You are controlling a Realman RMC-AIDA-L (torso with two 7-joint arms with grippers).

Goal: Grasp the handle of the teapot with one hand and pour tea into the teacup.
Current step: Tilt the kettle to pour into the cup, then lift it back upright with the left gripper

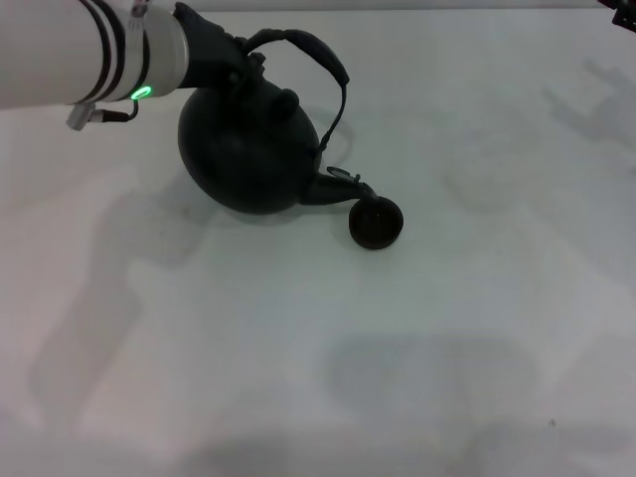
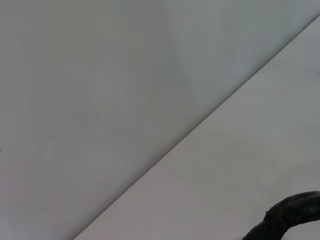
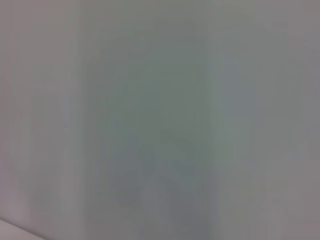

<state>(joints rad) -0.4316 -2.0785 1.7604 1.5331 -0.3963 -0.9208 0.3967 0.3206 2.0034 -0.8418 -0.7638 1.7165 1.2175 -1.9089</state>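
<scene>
The left gripper grips the handle at its left end, though its fingers blend into the dark metal. The teapot tips right on the table, spout over the teacup, apparently pouring. No tea stream is discernible. The right gripper is unseen.

The left gripper is merging with the dark teapot, hiding its fingers' hold on the handle. The left wrist view's edge is cutting off the handle. The right arm is showing only as a sliver at the head view's corner.
</scene>
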